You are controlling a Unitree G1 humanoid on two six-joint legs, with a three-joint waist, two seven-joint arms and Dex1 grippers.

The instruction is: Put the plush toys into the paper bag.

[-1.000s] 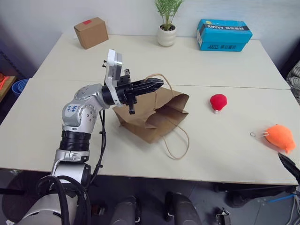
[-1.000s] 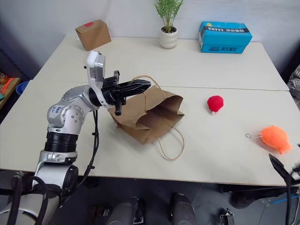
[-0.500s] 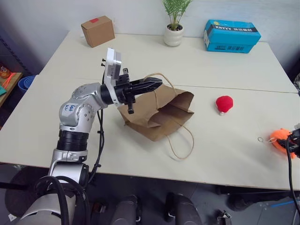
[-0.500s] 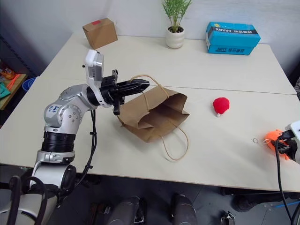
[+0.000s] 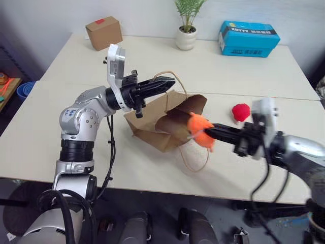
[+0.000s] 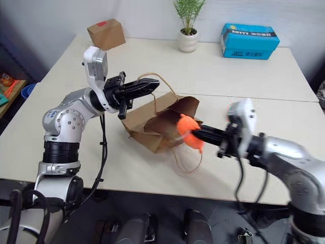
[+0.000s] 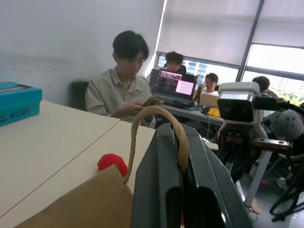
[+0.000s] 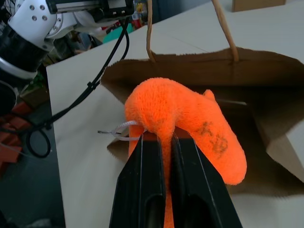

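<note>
Behind left gripper (image 7: 183, 190) clamped on bag handle (image 7: 156, 128), seated people (image 7: 124, 85) appear.

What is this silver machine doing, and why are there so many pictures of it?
It is a robot with two arms, tidying soft toys into a paper bag. Two pictures come from cameras on its head, looking down at the table. The other two come from cameras on its wrists. The left pincer is shut on the bag's handle, holding the bag open. The right pincer is shut on an orange toy, right at the bag's mouth. A red toy waits on the table. At the far side stand a cardboard box, a potted plant and a blue box.
</note>
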